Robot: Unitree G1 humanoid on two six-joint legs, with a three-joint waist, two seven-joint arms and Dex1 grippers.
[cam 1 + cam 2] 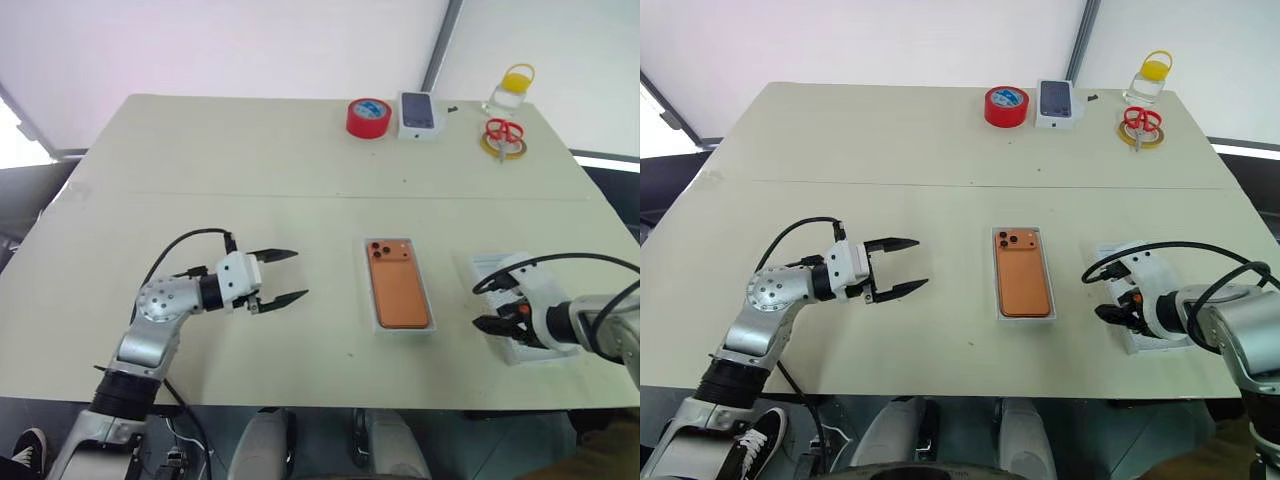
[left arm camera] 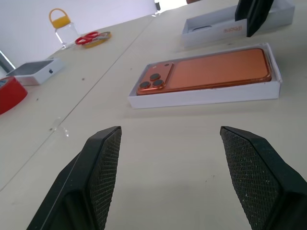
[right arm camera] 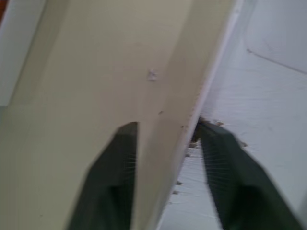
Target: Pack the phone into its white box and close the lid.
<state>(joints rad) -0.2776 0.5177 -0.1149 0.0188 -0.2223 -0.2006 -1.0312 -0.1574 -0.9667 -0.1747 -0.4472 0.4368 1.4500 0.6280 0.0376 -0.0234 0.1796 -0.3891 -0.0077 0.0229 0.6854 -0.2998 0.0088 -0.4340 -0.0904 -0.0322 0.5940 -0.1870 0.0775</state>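
Nearest us, right gripper (image 1: 1118, 313) closes on the lid's (image 1: 1145, 300) wall; left gripper (image 1: 283, 277) gapes idle. Phone (image 1: 397, 283) lies boxed (image 1: 404, 328); next, we lift the lid across.

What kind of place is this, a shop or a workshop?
Probably a test or lab space: a plain table before white screen walls, with loose props such as red tape, scissors and a phone in its box.

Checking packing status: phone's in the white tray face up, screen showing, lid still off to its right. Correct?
One thing is wrong: the phone lies face down in the white tray, its orange back and three camera lenses up, as the left wrist view shows. The lid is indeed still off, to its right.
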